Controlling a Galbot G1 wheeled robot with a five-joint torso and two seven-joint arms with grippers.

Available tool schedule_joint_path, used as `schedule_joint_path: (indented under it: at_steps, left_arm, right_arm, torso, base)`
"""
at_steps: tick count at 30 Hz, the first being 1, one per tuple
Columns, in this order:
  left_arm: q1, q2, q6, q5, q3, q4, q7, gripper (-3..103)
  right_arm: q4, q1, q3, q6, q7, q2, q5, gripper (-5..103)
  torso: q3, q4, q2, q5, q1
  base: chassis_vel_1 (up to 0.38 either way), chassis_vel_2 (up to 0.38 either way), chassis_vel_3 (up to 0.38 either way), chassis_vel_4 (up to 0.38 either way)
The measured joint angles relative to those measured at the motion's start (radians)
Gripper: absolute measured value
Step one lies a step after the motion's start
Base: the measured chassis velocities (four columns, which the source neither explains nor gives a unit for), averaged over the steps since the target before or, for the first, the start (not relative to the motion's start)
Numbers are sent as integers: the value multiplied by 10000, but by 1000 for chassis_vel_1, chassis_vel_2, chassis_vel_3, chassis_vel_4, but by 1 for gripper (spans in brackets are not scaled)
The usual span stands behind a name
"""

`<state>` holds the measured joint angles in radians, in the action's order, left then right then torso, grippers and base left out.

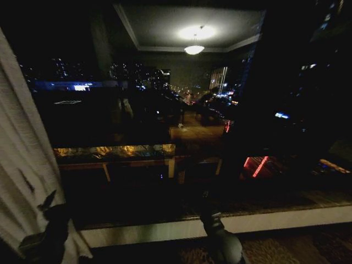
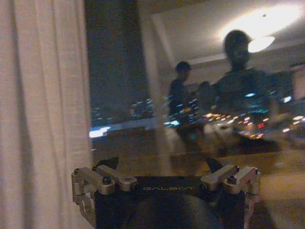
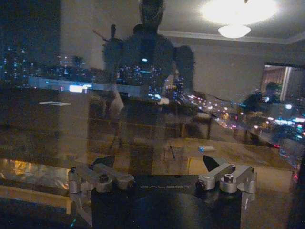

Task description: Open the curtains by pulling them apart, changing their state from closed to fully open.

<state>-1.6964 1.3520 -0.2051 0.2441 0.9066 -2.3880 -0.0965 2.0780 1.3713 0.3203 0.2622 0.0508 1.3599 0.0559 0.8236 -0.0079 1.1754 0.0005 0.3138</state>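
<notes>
Night fills the window (image 1: 165,126) ahead of me, its glass carrying city lights and the reflected ceiling lamp (image 1: 194,48). From my head, the curtain (image 1: 25,165) is bunched at the far left edge of the pane, a pale pleated panel falling to the sill (image 1: 264,221); I cannot make out a second panel on the right, where everything is dark. My left gripper (image 1: 47,206) sits low at the left, just in front of the curtain's lower folds, though I cannot tell whether it touches them. My right gripper (image 1: 212,209) stands low near the centre, before bare glass.

My left wrist gives what the head cannot: the curtain's (image 2: 43,109) weave and vertical pleats close up, its inner edge running straight down beside dark glass, and my left gripper (image 2: 162,164) spread wide with nothing between its tips. The fabric hangs just beside one tip, apart from it.

My right wrist looks at glass with my own reflection and the lamp (image 3: 234,30) in it; the right gripper (image 3: 159,162) is likewise spread wide and empty. Between the curtain's edge and the dark right side, the pane is uncovered.
</notes>
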Motion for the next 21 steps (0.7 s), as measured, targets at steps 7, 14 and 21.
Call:
schedule_joint_path:
  at_steps: [7,14,21]
  left_arm:
    - [58,35,55,-151,-533,170,201,100]
    - [60,-38,164,-186,-538,314,199,100]
    - [-15,-13,251,-198,-552,339,195,100]
  right_arm:
    - [366,17,244,253,52,-27,112,100]
    - [482,53,355,279,97,-19,113,100]
    - [563,76,356,279,110,-2,98,100]
  torso:
    - [0,3,1,0,-1]
    - [0,3,1,-1,0]
    - [-1,2,1,0,0]
  base:
    - [0,0,0,0]
    - [-43,-62,59,69]
    - [-155,-199,163,202]
